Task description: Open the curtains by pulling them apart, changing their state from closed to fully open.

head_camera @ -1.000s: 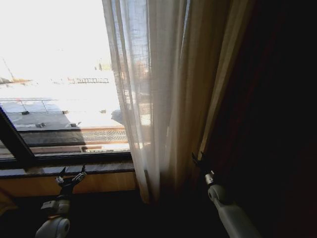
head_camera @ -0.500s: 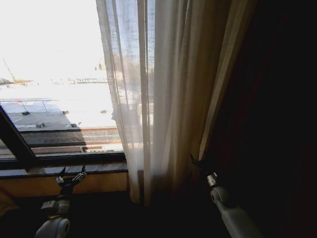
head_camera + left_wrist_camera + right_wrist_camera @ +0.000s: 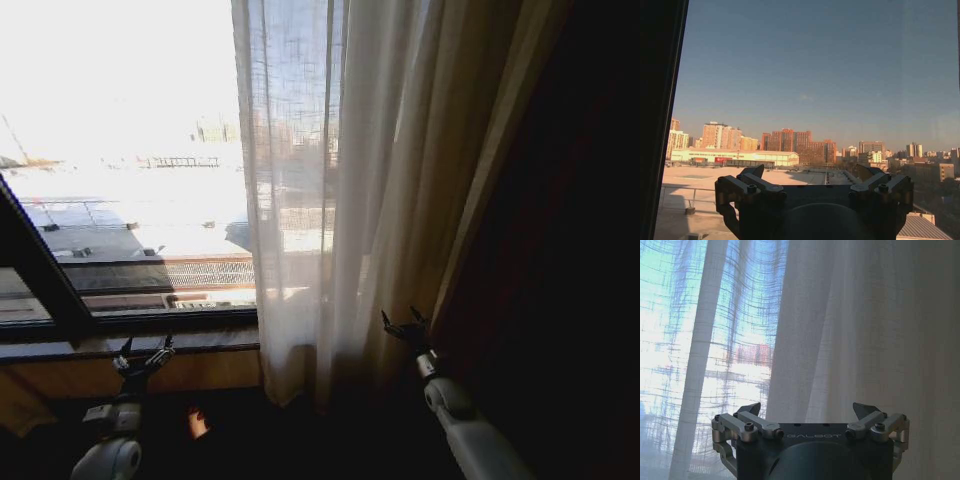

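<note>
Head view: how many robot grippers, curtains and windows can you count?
Black robot grippers: 2, the left gripper by the sill and the right gripper at the curtain, both with fingers open.
Sheer white-cream pleated curtains: 1 gathered bunch.
Dark-framed glass window: 1.
Total: 4.

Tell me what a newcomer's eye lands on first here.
First, the bright window on the left of the head view, city rooftops glaring beyond the glass. Next, the curtains, sheer pleated panels gathered at centre and right beside a dark wall. Low down, the left pincer sits open before the sill, and the right pincer sits open against the fabric's lower folds.
</note>
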Robot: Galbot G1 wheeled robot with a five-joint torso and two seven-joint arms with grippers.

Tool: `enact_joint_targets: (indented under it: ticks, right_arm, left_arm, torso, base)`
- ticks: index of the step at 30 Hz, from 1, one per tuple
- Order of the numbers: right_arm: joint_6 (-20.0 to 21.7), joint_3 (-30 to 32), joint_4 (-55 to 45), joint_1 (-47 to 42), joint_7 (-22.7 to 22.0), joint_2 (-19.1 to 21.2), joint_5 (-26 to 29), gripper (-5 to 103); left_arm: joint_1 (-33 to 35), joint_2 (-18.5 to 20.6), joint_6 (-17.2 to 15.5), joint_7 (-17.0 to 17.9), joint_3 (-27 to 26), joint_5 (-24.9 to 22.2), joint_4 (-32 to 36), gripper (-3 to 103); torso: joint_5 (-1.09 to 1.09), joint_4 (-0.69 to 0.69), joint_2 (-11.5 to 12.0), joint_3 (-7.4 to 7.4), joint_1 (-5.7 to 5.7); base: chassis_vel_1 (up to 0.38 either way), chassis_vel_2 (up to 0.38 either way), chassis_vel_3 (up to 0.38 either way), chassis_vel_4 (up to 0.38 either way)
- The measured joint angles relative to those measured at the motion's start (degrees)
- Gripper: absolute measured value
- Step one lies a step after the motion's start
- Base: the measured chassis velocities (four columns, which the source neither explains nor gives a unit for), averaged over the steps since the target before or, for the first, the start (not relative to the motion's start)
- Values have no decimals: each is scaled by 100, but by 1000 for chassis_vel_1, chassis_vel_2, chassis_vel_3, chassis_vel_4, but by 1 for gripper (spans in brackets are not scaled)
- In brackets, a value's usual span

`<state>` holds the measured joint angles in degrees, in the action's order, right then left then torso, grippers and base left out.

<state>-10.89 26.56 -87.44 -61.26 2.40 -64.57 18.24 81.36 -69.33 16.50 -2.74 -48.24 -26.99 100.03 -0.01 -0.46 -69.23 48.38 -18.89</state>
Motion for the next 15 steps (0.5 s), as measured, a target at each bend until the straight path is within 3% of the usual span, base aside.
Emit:
enact_joint_targets:
  ticks: [15]
  right_arm:
    - [-47,-65,135,132,56,-54,-13,100]
  left_arm:
    - [0,0,0,1,0,0,0,100]
  torso:
    - [0,0,1,0,-1]
  base:
    - [362,356,-364,-349]
